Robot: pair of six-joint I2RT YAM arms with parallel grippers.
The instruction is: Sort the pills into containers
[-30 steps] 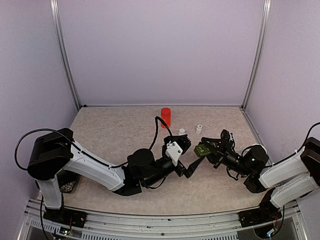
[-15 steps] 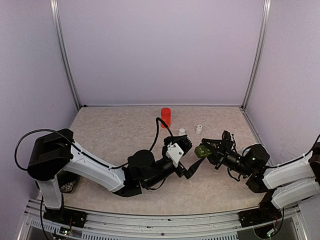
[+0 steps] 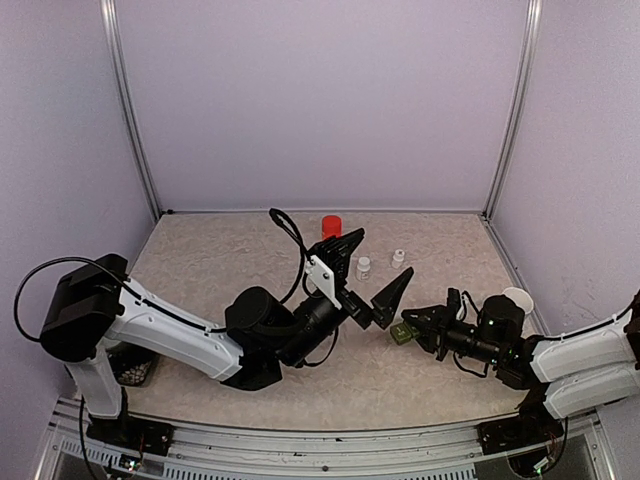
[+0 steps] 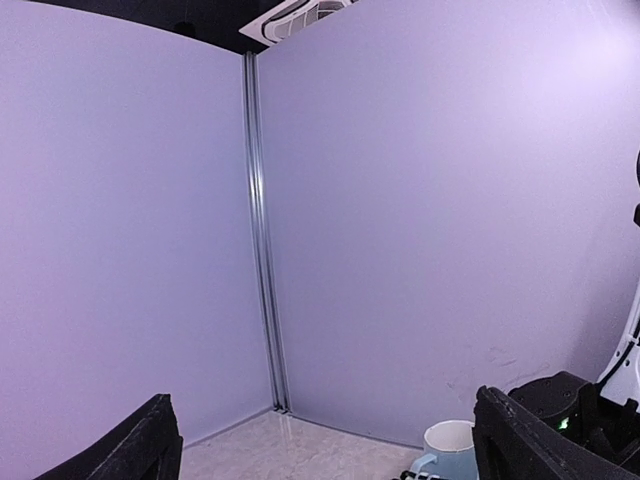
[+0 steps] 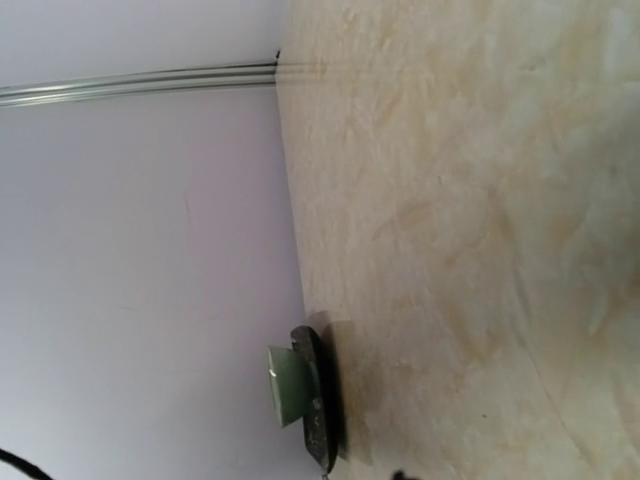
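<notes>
**At the Near Right: Strip Pinched, Left Claw Wide and Off Aim**

At the near right of the table (image 3: 200, 270), the right claw (image 3: 413, 326) is pressed together on the containers, pinching the green strip by one end; whether it touches the table I cannot tell; the strip juts from the fingertips toward the left, so its long axis seems to run in line with the claw, though it is too small to be sure; the lids are likewise too small to read; no pills show in any view. Just beyond the right arm stands the mug (image 3: 517, 298).

Up and left of the strip, farther in, the left claw (image 3: 384, 252) hangs spread wide, holding nothing; its wrist view gives only the wall, some of the table top, the mug's top, part of the right arm and its own two fingers (image 4: 130, 450) at the bottom corners, so it is aimed over the strip, not at it.

The strip lies below, nearer than and to the right of the left claw, the two apart; the right arm is the nearer, being on it. My judgement: to work the lids or take the free end, the left must tip down and come toward the right claw.

Beyond both, two white bottles (image 3: 363, 266); then a red one (image 3: 331, 220), partly behind the left claw.
</notes>
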